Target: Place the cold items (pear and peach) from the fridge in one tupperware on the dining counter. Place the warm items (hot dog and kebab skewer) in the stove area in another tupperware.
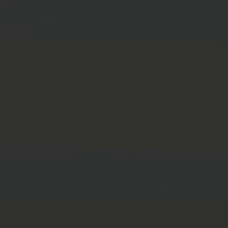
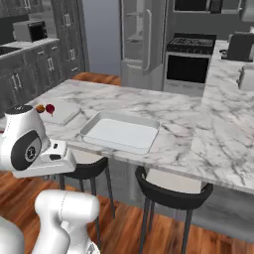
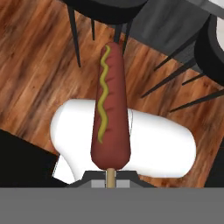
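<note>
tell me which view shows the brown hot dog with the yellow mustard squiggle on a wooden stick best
The hand view: the brown hot dog with yellow mustard stands centred and close, its wooden stick gripped in the shut gripper. The left base view is dark; the right base view gives the marble counter, not the hot dog.

A flat, dark grey surface (image 1: pixel 114 114) covers the left base view, featureless from edge to edge.

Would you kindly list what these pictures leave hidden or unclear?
- Left base view: all dark; nothing can be made out.
- Gripper, hand view: its tips show on either side of the stick, but the rest is partly cut off by the bottom.
- Right base view: small red and orange items on the flat white board are too small to identify.
</note>
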